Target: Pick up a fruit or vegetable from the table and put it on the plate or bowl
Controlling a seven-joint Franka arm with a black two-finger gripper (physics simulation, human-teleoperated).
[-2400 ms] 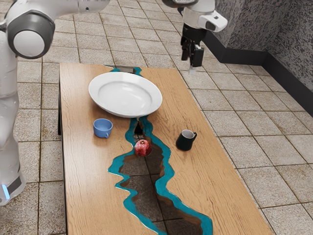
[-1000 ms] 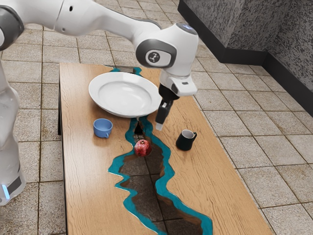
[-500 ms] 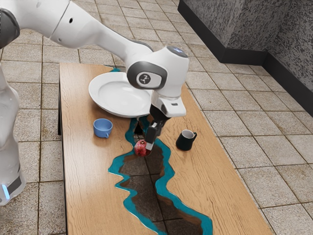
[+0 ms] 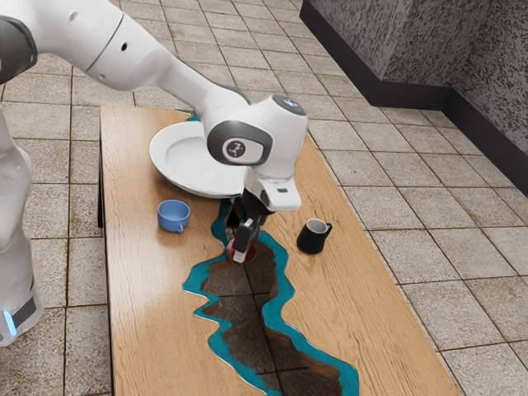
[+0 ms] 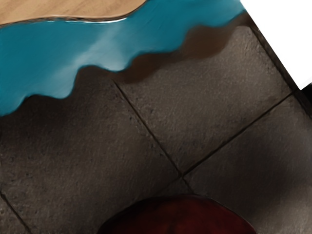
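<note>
Gripper lowered onto the pomegranate directly beneath it; whether it grips cannot be told.

Long wooden table on a beige tiled floor.
A teal resin river winds down the tabletop from 12 to 6; at 2 o'clock stands a speckled grey wall over a dark baseboard.

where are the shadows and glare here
Wrist view: a pale sheen crosses the blue resin, a dark shadow band runs along its wavy edge, and the pomegranate looks dark maroon. Exterior view: soft even light; the plate shadows the table under its near rim.
</note>
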